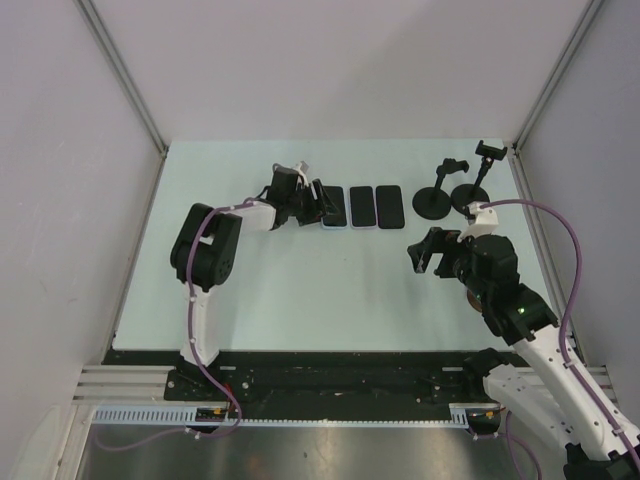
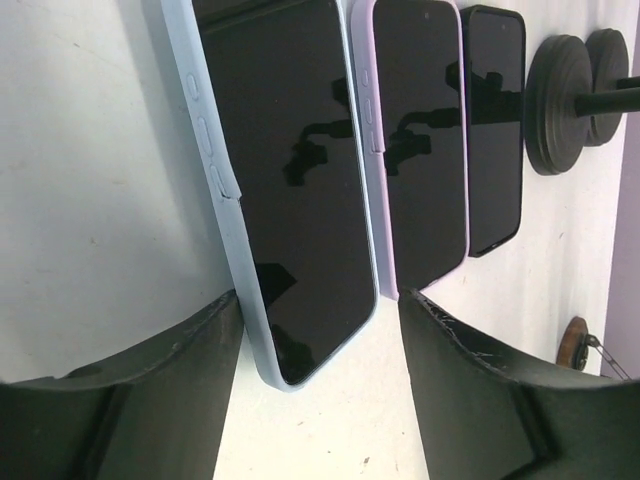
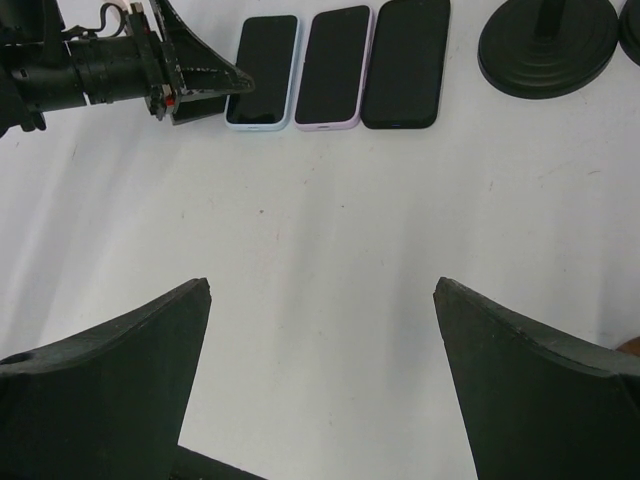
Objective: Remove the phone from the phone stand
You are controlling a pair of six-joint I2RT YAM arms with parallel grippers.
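Three phones lie flat in a row at the far middle of the table: a light blue one (image 1: 334,208), a lilac one (image 1: 361,207) and a dark one (image 1: 388,206). Two black phone stands (image 1: 433,200) (image 1: 470,194) stand to their right, and both clamps hold nothing. My left gripper (image 1: 318,205) is open around the near end of the light blue phone (image 2: 290,200), which lies on the table. Its left finger (image 2: 190,370) is at the phone's edge and its right finger (image 2: 470,380) stands apart. My right gripper (image 1: 420,255) is open and empty over bare table, in front of the stands.
The table (image 1: 300,290) is pale and walled on three sides. In the right wrist view the left arm (image 3: 110,75) reaches in from the upper left beside the phones (image 3: 335,65). One stand base (image 3: 548,45) is at the upper right.
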